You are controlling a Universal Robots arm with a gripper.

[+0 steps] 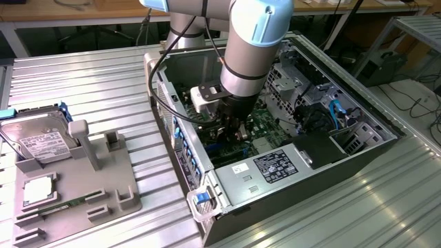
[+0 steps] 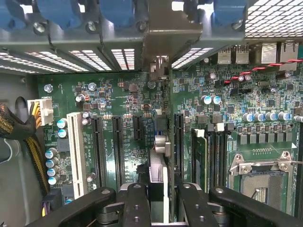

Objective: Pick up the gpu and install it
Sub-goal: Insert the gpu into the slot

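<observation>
Your fingers (image 2: 137, 205) are gripping the gpu (image 2: 158, 184), pressing on the thin card from both sides with no gap showing; in the wrist view you are seeing it edge-on, standing upright between them and running away from the camera toward the vented rear wall. The card is hanging over the green motherboard (image 2: 123, 99), lined up with the black expansion slots (image 2: 98, 146), one slot lying just beside it on either side; whether its lower edge is touching a slot, you cannot tell. In the exterior view the fingers (image 1: 236, 129) are reaching down inside the open computer case (image 1: 324, 178), beneath the grey arm (image 1: 251, 51); a silver power supply (image 1: 269, 170) is sitting at the case's near end. The case is lying on its side on the ribbed metal table (image 1: 82, 82); well apart, toward the exterior view's left, a grey tray (image 1: 103, 170) is holding a hard drive (image 1: 41, 142), a processor chip (image 1: 39, 190) and a green memory stick (image 1: 59, 207).
</observation>
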